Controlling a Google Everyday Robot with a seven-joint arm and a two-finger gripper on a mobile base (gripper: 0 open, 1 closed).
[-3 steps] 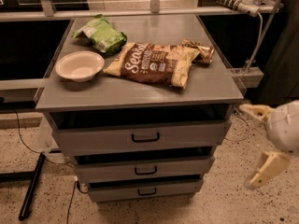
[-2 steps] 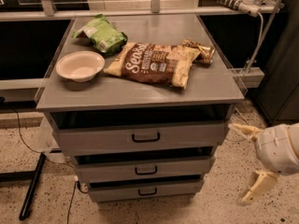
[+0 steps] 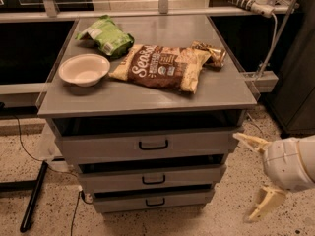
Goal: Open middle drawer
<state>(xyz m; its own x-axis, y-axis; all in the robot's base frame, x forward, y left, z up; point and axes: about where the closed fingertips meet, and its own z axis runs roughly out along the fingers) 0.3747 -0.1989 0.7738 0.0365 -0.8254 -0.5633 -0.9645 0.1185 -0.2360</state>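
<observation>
Gripper (image 3: 242,177): at 4 o'clock in the frame, low beside the cabinet's right flank, apart from it. Its two pale fingers (image 3: 252,142) are spread wide and hold nothing.

Middle drawer (image 3: 197,175): at 6 o'clock, second of three grey fronts, below the top drawer (image 3: 98,147) and above the lowest drawer (image 3: 187,198). Its small black handle (image 3: 153,179) is untouched. A dark slot runs above its front.

Surface: the grey cabinet top (image 3: 147,98) carries a white bowl (image 3: 84,69) at 9 o'clock, a green bag (image 3: 106,35) at 11 o'clock, a brown snack bag (image 3: 162,67) lying flat at centre, and a small brown packet (image 3: 212,53) at 2 o'clock, touching the snack bag's upper corner.

Room: speckled floor (image 3: 221,220). A black bar (image 3: 33,200) lies slanted at 8 o'clock. A white cable fitting (image 3: 251,3) sits at 1 o'clock against a dark counter.
</observation>
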